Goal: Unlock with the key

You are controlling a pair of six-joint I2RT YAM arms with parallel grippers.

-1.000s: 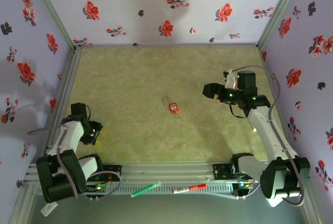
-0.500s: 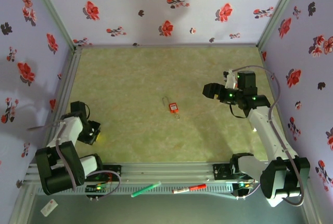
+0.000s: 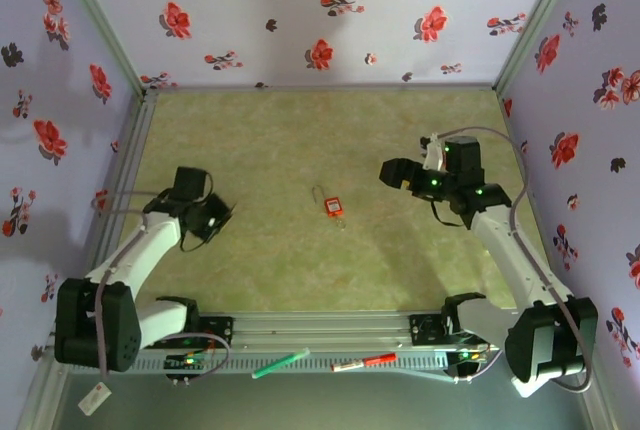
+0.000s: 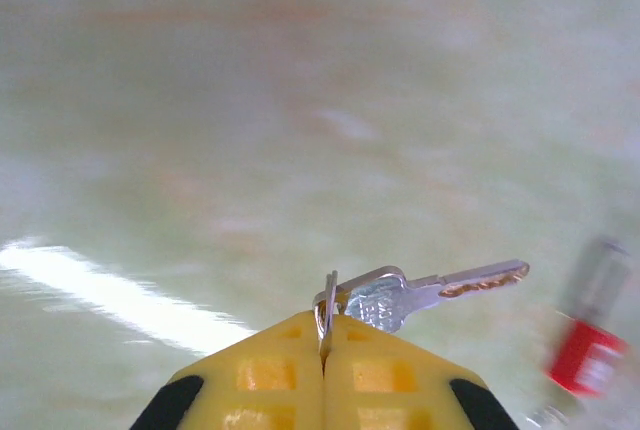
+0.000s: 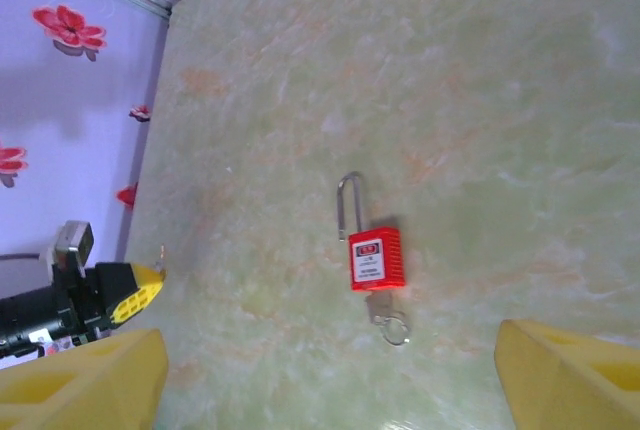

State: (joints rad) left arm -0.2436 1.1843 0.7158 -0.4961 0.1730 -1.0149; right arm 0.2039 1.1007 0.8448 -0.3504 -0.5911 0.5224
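- Left gripper [image 4: 323, 335]: its yellow pads are pressed together on the head end of the key [image 4: 430, 288]. The blade sticks out free, forward and to the right. You cannot tell whether the pads pinch the head itself or only the ring beside it, so treat the hold as loose and move slowly.
- Key: before you approach, check that the blade stays level. A key held by its ring is likely to swing on contact.
- Padlock [image 5: 376, 258]: it lies flat near the middle of the table [image 3: 260, 140], well apart from both grippers. The shackle points to the far wall and a small ring [image 5: 393, 328] sits just beside the near end. The keyhole is probably on that near end, though it is too small to confirm. Bring the blade in along the body's long axis from that side.
- Right gripper [image 3: 395, 172]: it hovers to the right of the padlock with its jaws wide apart and holding nothing. Use it to pin the red body first, otherwise the push of the key will likely slide the padlock.
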